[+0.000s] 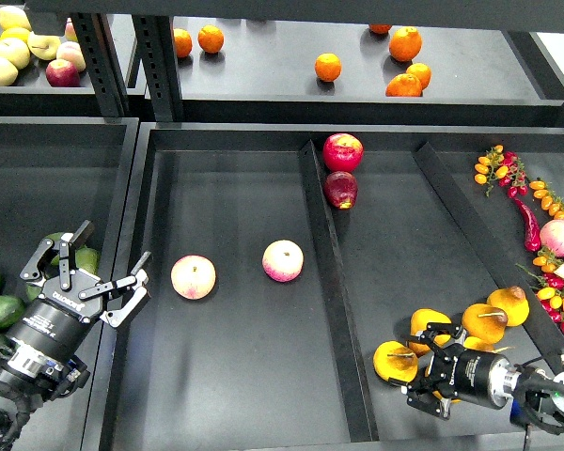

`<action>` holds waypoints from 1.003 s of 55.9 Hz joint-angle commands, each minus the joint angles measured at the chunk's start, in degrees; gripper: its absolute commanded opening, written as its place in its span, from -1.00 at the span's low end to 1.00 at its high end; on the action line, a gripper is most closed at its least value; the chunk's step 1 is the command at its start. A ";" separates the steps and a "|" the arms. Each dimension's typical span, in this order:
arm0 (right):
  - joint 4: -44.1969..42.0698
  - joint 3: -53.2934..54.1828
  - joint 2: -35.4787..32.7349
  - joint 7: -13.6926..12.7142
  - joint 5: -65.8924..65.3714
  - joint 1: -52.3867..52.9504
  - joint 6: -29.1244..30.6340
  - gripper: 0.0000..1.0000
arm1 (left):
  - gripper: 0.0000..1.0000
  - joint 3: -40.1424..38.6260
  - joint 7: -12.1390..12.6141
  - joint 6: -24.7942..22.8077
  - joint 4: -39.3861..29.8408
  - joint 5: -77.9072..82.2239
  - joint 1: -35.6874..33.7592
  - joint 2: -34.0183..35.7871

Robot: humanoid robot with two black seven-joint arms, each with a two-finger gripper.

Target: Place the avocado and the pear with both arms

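Note:
My left gripper (pixel 92 272) is open with its prongs spread, over the wall between the left bin and the middle tray. Several dark green avocados (pixel 0 312) lie in the left bin, one partly hidden under the gripper. My right gripper (pixel 421 368) is low at the front right, its fingers spread at the right side of a yellow-orange pear (pixel 393 362) that lies tipped on the tray floor. Four more pears (pixel 485 322) lie just behind it.
Two pink-yellow apples (pixel 194 277) (pixel 283 260) lie in the middle tray. Two red apples (pixel 342 151) sit at the back by the slanted divider (pixel 324 272). Small tomatoes and a red chili (pixel 529 224) lie far right. Oranges (pixel 328 67) are on the back shelf.

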 commanded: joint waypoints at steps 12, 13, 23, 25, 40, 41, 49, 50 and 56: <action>2.43 8.98 3.20 0.00 1.19 5.39 -4.09 0.80 | 0.99 0.00 0.00 0.00 0.09 0.07 0.00 0.00; 2.34 9.68 3.81 0.00 1.28 5.74 -4.61 0.80 | 0.99 0.00 0.00 0.00 0.09 -0.01 0.00 0.00; 0.58 19.26 11.81 0.00 1.02 7.67 -10.24 0.86 | 0.99 -0.09 0.00 0.00 0.09 0.07 0.09 0.00; -1.08 23.89 16.35 0.00 0.67 7.85 -11.12 0.86 | 0.99 -0.26 0.00 0.00 0.18 0.07 0.09 0.00; -6.54 34.47 28.07 0.00 -0.74 7.76 -7.35 0.98 | 0.99 0.09 0.00 0.00 0.18 0.07 0.00 0.00; -6.80 34.99 28.68 0.00 -0.74 7.68 -6.56 0.98 | 0.99 0.09 0.00 0.00 0.18 0.07 0.00 0.00; -7.94 38.42 31.94 0.00 -0.92 6.01 -1.81 0.98 | 0.99 0.09 0.00 0.00 0.53 0.25 0.00 0.00; -8.03 39.12 32.38 0.00 -0.83 5.83 -1.63 0.98 | 0.99 0.09 0.00 0.00 0.62 0.25 0.00 0.00; -8.38 42.99 32.64 0.00 -0.92 4.51 0.48 0.98 | 0.99 -0.09 0.00 0.00 0.70 0.34 0.09 0.00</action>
